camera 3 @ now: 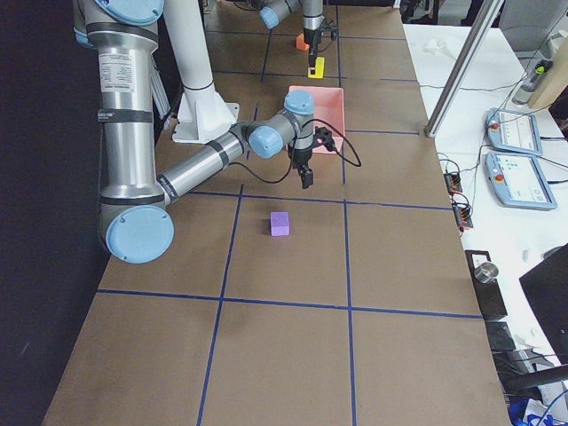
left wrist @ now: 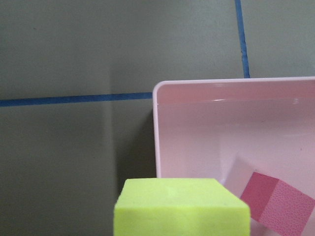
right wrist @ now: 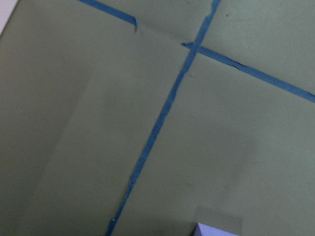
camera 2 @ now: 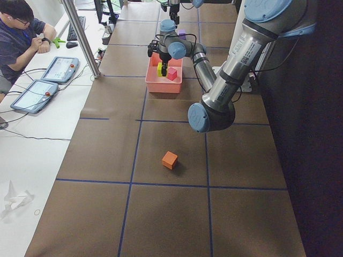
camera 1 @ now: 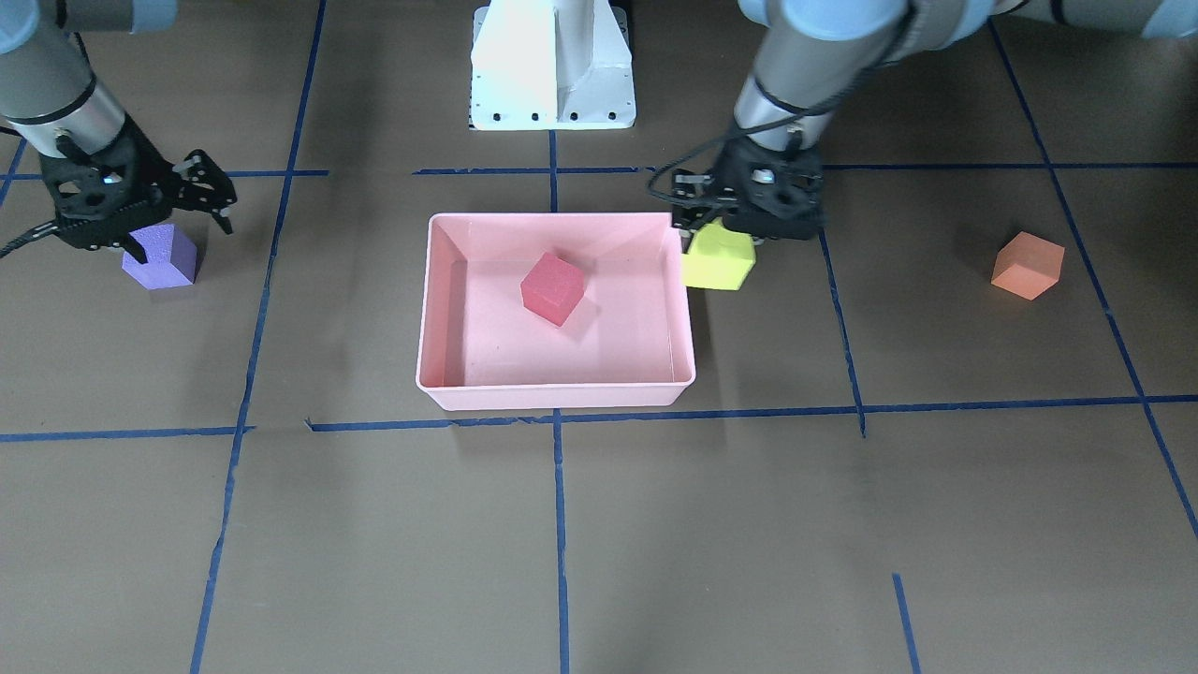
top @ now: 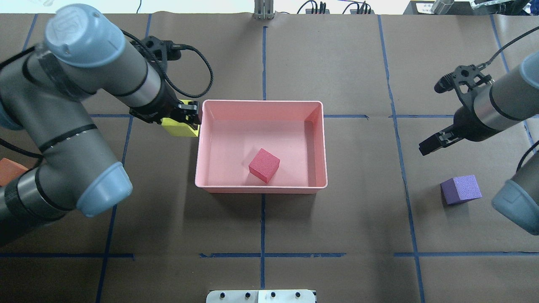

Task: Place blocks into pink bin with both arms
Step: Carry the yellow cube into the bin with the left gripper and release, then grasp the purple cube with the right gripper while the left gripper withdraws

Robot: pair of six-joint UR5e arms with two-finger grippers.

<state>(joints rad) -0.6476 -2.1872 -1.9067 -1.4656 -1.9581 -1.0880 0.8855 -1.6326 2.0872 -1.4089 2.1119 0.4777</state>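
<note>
Over at the shallow light-pink plastic bin (top: 261, 188) now, with the left pincer (camera 1: 723, 232) opening around the small yellow foam cube (camera 1: 718, 264). Hangs right at the bin's side wall, on the outer edge, seemingly lifted off the brown paper-covered worktop (camera 1: 655, 524) and not yet over the bin's floor. Inside the bin, near the middle: the small red foam cube (top: 264, 165).

Plenty to go wrong from here. Let go at this spot and probably clips the rolled rim, tips outward, ends up back on the worktop. Carried across too low, catches the wall and shoves the whole bin sideways. Dropped from too high, bounces and may hop out, or lands on the red cube and rolls.

Across on the other side: right pincer (camera 1: 183, 234) spread apart, gripping nothing, hovering near the small purple foam cube (top: 461, 189) but off to one side of it, not straddling it. Coming straight down from there risks a fingertip on the cube's top or edge, nudging it away instead of bracketing it. Needs lining up first.

Out on the worktop too, well apart from the bin on the left arm's side: the small orange foam cube (camera 1: 1028, 265). Worth watching as well: both arms, if later over one bin together, with a chance of clashing above it
</note>
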